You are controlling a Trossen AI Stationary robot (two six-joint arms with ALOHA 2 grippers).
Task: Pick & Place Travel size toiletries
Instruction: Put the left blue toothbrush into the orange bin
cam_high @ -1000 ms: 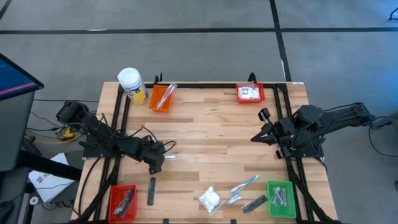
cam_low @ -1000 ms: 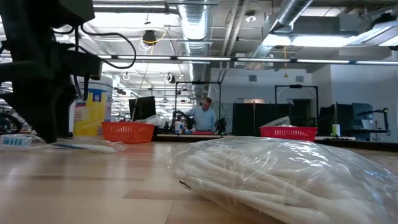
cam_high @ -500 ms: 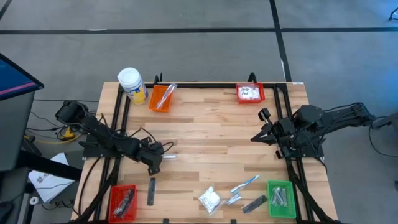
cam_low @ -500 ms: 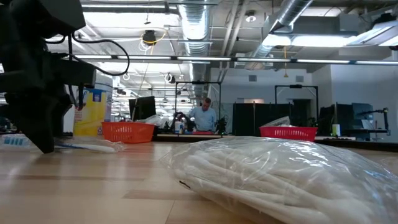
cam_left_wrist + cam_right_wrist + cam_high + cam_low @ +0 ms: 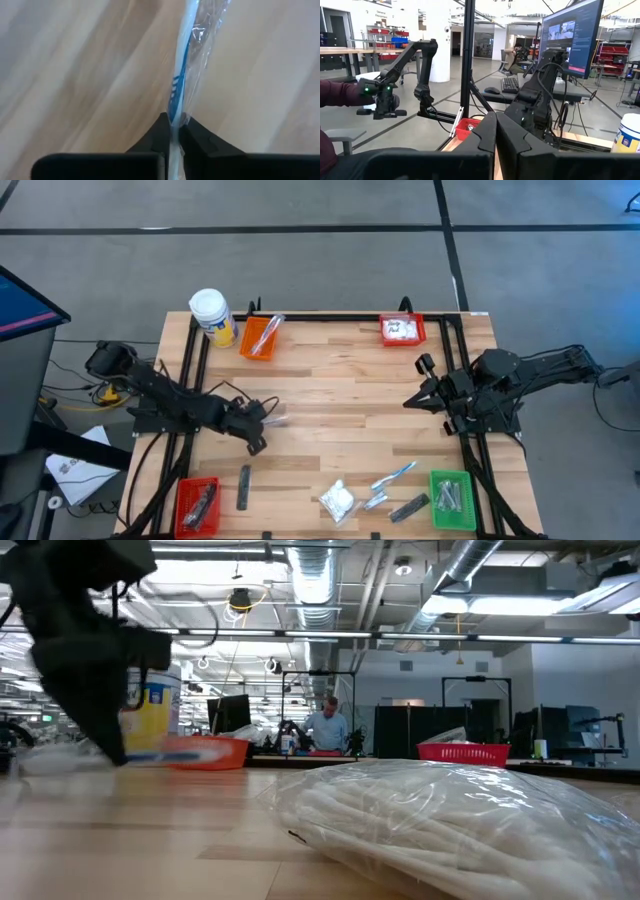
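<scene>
My left gripper (image 5: 174, 127) is shut on a slim white-blue toothbrush (image 5: 179, 75) in a clear wrapper, at the left middle of the table (image 5: 262, 423). The low view shows the toothbrush (image 5: 172, 753) off the wood. Near the front edge lie a white puffy packet (image 5: 337, 500), a second toothbrush (image 5: 393, 475), a silvery sachet (image 5: 375, 501) and two dark bars (image 5: 408, 506) (image 5: 243, 486). My right gripper (image 5: 495, 131) is shut on nothing and waits at the table's right side (image 5: 412, 401). My left gripper pinches the wrapped toothbrush near one end (image 5: 173, 116) between its two fingers (image 5: 160, 131), wrapper and brush together. The brush sticks out forward past the fingertips. It is lifted clear of the table and lies about level (image 5: 172, 753).
An orange bin (image 5: 260, 337) and a yellow jar (image 5: 212, 317) stand at the far left. A red bin (image 5: 402, 330) is at the far right, another red bin (image 5: 197, 505) at the near left, and a green bin (image 5: 452, 500) at the near right. A person shows in the room behind.
My left gripper has shut on the toothbrush that lay on the table and has risen with it, tipping as it went. The toothbrush is now lifted clear and has shifted a little.
</scene>
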